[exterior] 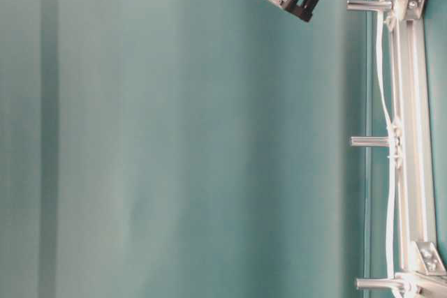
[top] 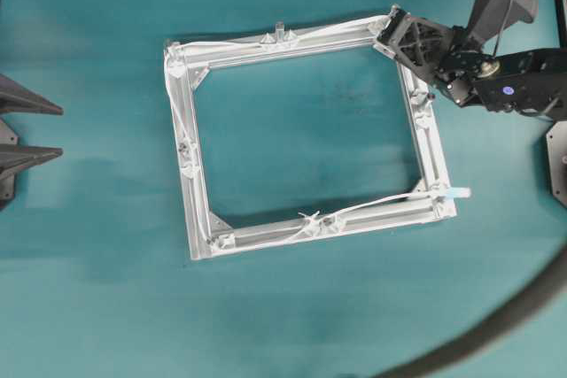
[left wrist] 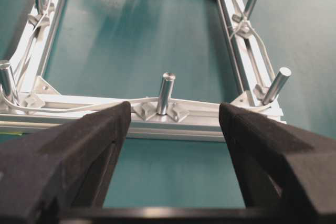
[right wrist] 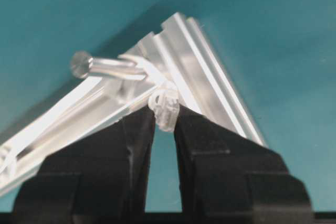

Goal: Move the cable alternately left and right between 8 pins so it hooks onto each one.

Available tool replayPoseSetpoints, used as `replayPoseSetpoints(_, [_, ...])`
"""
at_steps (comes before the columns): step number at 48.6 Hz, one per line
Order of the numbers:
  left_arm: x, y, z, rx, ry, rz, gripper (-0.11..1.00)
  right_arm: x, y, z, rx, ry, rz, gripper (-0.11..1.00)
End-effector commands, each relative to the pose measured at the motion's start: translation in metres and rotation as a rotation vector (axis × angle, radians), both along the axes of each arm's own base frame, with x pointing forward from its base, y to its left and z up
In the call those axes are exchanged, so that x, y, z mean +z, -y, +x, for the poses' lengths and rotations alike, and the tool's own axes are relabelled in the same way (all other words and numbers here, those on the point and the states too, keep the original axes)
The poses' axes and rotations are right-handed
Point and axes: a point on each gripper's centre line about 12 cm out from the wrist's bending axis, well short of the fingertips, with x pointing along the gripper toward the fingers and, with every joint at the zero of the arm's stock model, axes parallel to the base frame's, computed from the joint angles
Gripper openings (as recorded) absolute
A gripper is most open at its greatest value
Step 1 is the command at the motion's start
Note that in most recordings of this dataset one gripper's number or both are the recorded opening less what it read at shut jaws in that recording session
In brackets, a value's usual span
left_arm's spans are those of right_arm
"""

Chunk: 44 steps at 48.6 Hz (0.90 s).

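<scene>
Right tool (right wrist: 164,121) around cable plug (right wrist: 166,107).

Right end effector (right wrist: 165,121) clamped on pale plug (right wrist: 166,107) beside pin (right wrist: 107,67), frame (right wrist: 210,77).

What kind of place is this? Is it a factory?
Probably a robot lab bench, not a factory: a plain teal tabletop, one rectangular aluminium frame with a white cable looped round its pins, and a black robot gripper working at its corner.
</scene>
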Motion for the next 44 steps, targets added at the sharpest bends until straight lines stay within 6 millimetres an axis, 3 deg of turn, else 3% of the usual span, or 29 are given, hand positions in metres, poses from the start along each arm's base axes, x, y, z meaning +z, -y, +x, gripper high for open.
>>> replayPoseSetpoints(1, [0.008, 0.000, 0.002, 0.000, 0.012, -0.002, 0.76, 0.007, -0.002, 0.006, 0.041, 0.031, -0.011, 0.14])
replayPoseSetpoints(5, [0.008, 0.000, 0.002, 0.002, 0.012, 0.000, 0.76, 0.006, -0.002, 0.009, 0.057, 0.036, -0.007, 0.09])
replayPoseSetpoints(16, [0.008, 0.000, 0.002, 0.002, 0.012, -0.002, 0.76, 0.002, -0.005, 0.012, 0.075, 0.043, 0.014, 0.13])
replayPoseSetpoints(26, [0.008, 0.000, 0.002, 0.002, 0.012, -0.002, 0.76, 0.003, -0.006, 0.014, 0.080, 0.054, 0.021, 0.72])
replayPoseSetpoints(28, [0.008, 0.000, 0.002, 0.000, 0.012, -0.002, 0.76, 0.002, -0.006, 0.014, 0.083, 0.053, 0.023, 0.79])
replayPoseSetpoints(36, [0.008, 0.000, 0.002, 0.000, 0.012, -0.002, 0.76, 0.002, -0.007, 0.015, 0.099, 0.057, 0.028, 0.72])
replayPoseSetpoints(44, [0.008, 0.000, 0.002, 0.000, 0.012, -0.002, 0.76, 0.005, -0.011, 0.020, 0.158, 0.083, 0.037, 0.72])
